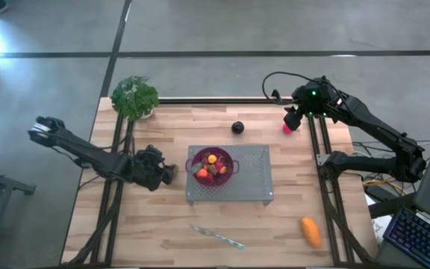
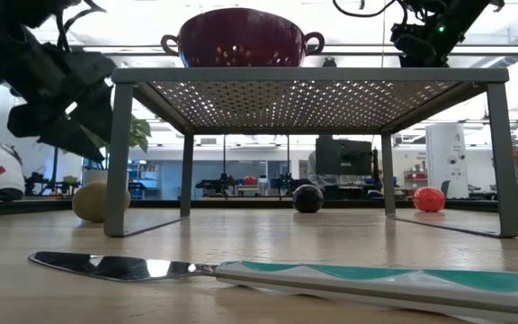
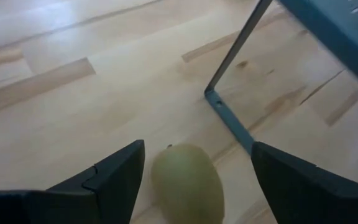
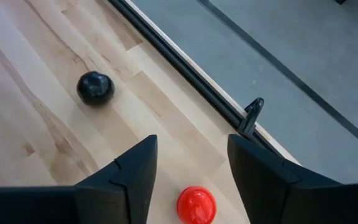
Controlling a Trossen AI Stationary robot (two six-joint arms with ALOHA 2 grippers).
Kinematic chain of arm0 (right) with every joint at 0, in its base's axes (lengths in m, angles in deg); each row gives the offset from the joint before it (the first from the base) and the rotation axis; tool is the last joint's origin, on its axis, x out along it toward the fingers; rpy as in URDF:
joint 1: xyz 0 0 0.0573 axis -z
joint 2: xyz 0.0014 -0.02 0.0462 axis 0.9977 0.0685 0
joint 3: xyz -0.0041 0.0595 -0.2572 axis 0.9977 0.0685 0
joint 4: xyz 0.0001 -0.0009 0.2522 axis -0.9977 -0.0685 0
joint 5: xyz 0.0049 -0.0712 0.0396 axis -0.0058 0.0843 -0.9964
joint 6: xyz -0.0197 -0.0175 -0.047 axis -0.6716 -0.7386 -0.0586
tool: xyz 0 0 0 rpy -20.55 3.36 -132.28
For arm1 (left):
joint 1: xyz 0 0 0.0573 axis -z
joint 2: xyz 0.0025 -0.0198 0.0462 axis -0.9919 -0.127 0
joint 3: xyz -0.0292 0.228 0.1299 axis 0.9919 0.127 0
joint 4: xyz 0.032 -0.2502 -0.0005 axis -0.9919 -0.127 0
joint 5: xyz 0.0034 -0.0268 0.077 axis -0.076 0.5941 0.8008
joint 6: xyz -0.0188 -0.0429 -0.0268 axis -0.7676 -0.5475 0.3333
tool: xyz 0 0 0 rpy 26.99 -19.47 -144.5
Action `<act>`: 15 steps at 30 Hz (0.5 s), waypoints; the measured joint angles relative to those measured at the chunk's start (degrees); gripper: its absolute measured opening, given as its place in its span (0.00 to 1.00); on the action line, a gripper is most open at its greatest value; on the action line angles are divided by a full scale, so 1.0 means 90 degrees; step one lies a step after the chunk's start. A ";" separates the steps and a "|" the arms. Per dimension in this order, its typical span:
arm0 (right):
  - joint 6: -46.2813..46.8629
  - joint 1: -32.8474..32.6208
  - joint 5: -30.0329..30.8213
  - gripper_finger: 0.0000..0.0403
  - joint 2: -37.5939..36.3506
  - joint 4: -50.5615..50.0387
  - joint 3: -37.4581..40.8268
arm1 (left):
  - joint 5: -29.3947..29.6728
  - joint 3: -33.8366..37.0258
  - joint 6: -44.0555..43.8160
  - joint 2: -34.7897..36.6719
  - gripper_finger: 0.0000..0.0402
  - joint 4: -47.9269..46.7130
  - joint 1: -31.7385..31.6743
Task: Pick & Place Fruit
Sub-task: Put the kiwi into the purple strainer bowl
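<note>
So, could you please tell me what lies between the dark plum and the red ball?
Only bare wood between the dark plum and the red ball, clearest in the right wrist view.

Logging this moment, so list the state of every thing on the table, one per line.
Left gripper: open, above the kiwi.
Kiwi: on the table, not gripped.
Right gripper: open, above the red ball.
Red ball: on the table, free.
Plum: on the table, alone.
Colander: on the rack, holding fruit.
Oblong orange fruit: lying loose.
Knife: lying flat.
</note>
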 joint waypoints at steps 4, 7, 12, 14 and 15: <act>-0.0008 0.0002 -0.0001 0.49 -0.0002 -0.0002 0.0000 | 0.0000 0.0084 -0.0114 -0.0281 0.74 0.0182 0.0000; -0.0008 0.0002 -0.0002 0.48 -0.0002 -0.0003 0.0000 | 0.0001 0.0082 -0.0083 -0.0559 0.74 0.0494 0.0000; -0.0005 0.0001 -0.0001 0.45 -0.0002 -0.0025 0.0000 | -0.0111 -0.0008 -0.0016 -0.1085 0.74 0.0768 0.0000; 0.0009 0.0000 -0.0002 0.44 -0.0002 -0.0044 0.0000 | -0.0277 -0.0018 -0.0023 -0.1260 0.74 0.0819 0.0000; 0.0004 0.0002 0.0000 0.43 -0.0002 -0.0041 0.0000 | -0.0334 -0.0027 -0.0040 -0.1340 0.74 0.0820 0.0001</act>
